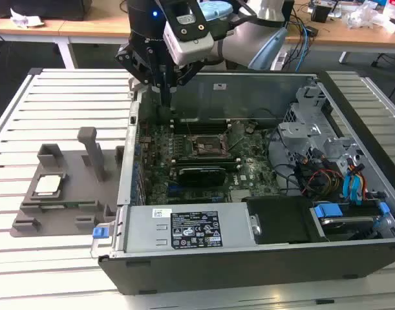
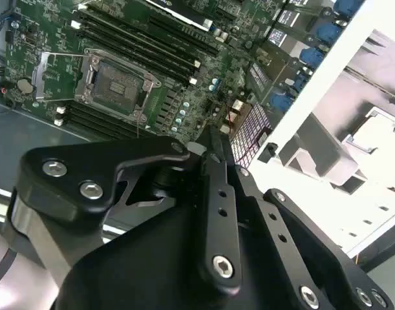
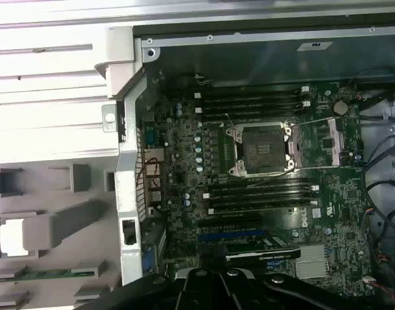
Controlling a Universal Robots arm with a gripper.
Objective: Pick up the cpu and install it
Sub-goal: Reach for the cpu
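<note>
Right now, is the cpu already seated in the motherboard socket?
No: the cpu lies on the grey holder outside the computer case, and the socket on the board is empty.

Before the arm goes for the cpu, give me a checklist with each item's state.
1. The cpu lies flat in its grey holder, outside the case: ok.
2. The socket is empty, its cover swung open: ok.
3. The gripper carries nothing: ok.
4. Jaws open for a pick: not ok, they look shut.
5. The gripper above the cpu: not ok, it hangs over the case, to the exterior view's right of the holder.
6. The cpu's corner mark matched to the socket: cannot tell.
</note>
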